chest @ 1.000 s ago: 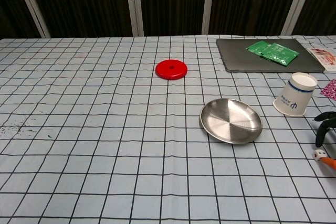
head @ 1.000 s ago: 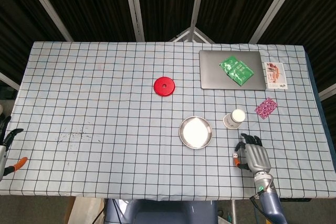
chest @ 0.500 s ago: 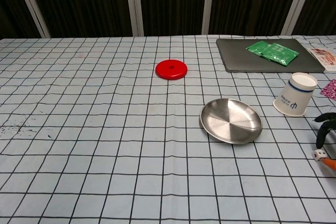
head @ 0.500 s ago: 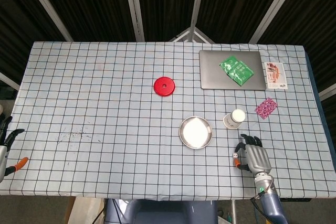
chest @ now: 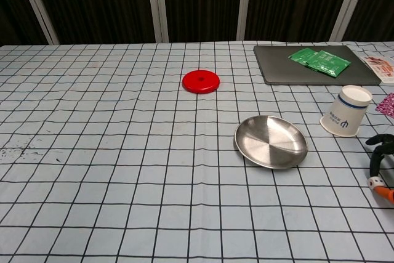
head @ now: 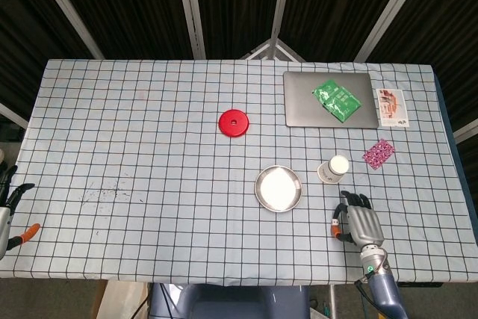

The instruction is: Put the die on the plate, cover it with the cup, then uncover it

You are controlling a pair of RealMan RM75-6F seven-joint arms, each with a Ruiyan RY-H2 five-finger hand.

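The small white die (chest: 373,182) lies on the cloth near the table's front right, pinched between a dark fingertip and the orange-tipped thumb of my right hand (head: 358,220); only that hand's fingers (chest: 380,152) show at the chest view's right edge. In the head view the die (head: 335,223) is a speck at the hand's left side. The steel plate (head: 278,188) (chest: 271,141) sits empty to the left of the hand. The white paper cup (head: 334,169) (chest: 346,111) stands upside down beyond the hand. My left hand (head: 9,205) hangs with fingers spread off the table's left edge, holding nothing.
A red disc (head: 233,123) (chest: 201,80) lies mid-table. A grey laptop (head: 328,99) with a green packet (head: 337,101) is at the back right, a printed card (head: 390,107) beside it. A pink wrapper (head: 378,153) lies right of the cup.
My right hand has edged slightly left and its fingers have closed in on the die. The die, plate and cup have stayed where they were.
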